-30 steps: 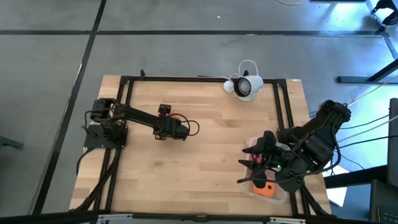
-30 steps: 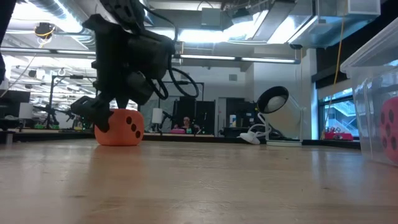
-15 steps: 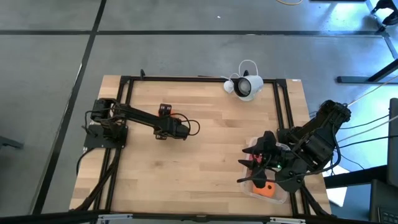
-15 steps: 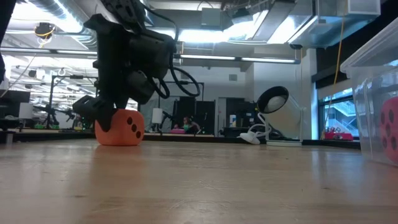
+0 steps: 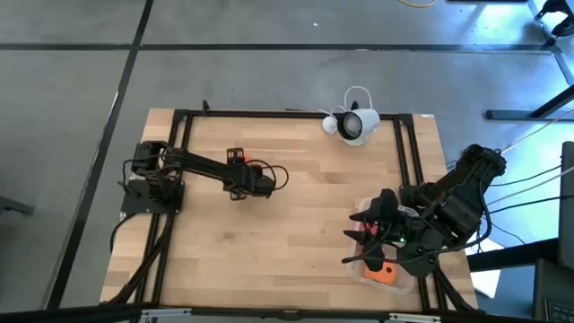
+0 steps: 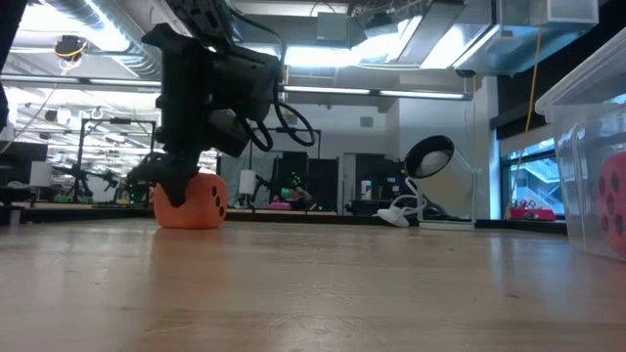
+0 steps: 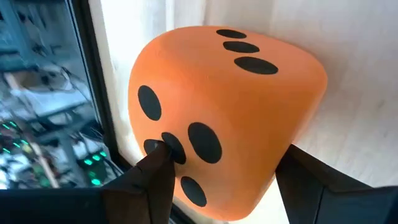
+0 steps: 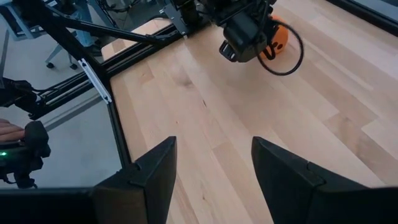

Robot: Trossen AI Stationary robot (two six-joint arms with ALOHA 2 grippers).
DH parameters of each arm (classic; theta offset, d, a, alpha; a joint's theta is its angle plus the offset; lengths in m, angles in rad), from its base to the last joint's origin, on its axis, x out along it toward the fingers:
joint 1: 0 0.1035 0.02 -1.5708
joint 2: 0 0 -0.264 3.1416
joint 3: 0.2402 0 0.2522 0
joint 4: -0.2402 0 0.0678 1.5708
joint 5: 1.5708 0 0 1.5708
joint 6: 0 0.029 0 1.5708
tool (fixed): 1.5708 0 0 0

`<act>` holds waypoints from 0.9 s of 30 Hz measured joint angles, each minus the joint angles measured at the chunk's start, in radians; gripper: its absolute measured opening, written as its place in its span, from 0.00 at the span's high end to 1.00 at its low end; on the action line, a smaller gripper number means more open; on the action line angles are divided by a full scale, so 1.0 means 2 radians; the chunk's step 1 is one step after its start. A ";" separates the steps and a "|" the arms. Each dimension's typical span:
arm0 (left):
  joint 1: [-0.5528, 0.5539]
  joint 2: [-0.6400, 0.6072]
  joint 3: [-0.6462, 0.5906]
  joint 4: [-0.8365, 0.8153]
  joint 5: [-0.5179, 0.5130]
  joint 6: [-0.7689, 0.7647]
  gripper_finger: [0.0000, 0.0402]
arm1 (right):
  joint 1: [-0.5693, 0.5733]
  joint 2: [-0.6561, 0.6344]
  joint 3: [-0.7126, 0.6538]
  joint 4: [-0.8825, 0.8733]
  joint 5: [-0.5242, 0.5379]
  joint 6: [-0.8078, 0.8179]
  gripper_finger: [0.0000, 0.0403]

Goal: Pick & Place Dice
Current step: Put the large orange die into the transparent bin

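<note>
An orange die point(image 7: 224, 112) with dark pips rests by its underside on the wooden table point(image 5: 296, 224), left of the middle. My left gripper point(image 5: 258, 177) slants down over it and hides most of it in the high view. In the low view the die point(image 6: 196, 203) shows below the gripper point(image 6: 191, 186). My right gripper point(image 8: 211, 168) hangs open high above a clear bin point(image 5: 387, 269) at the table's right. The bin holds an orange die point(image 5: 386, 274) and a red one point(image 6: 613, 205). My left gripper has the orange die between its two fingers. One fingertip point(image 7: 158, 162) lies on the several-pip face point(image 7: 180, 149), the other point(image 7: 298, 168) on the opposite side point(image 7: 283, 146). The fingers slant down from the table's left. The die sits on the table.
A white lamp point(image 5: 355, 124) lies near the far edge, right of the middle. Black frame rails point(image 5: 184, 135) run along the table's sides. Bare wood lies between the left gripper and the bin. A person's hand point(image 8: 9, 130) shows off the table.
My left gripper has sunk a little onto the orange die, rolled about its own line, and brought its fingers in against the die's sides. The die stays on the table.
</note>
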 joint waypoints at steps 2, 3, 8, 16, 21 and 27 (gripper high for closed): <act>0.001 0.000 0.000 -0.002 0.007 -0.012 0.49 | 0.000 0.000 0.000 0.000 0.000 -0.002 0.49; 0.001 0.000 0.000 -0.002 0.007 -0.014 0.49 | 0.000 0.000 0.000 0.000 0.000 -0.002 0.49; 0.000 0.000 0.000 -0.002 0.008 -0.017 0.50 | 0.000 0.000 0.000 0.000 0.000 -0.003 0.49; 0.000 0.001 0.041 -0.022 0.014 -0.015 0.51 | 0.000 0.000 0.000 0.000 0.002 -0.003 0.49; -0.004 -0.019 0.086 -0.025 0.040 -0.019 0.52 | 0.000 0.000 0.000 0.000 0.011 -0.001 0.49; -0.007 -0.068 0.100 0.010 0.128 -0.036 0.57 | 0.000 0.000 0.000 -0.001 0.030 -0.012 0.49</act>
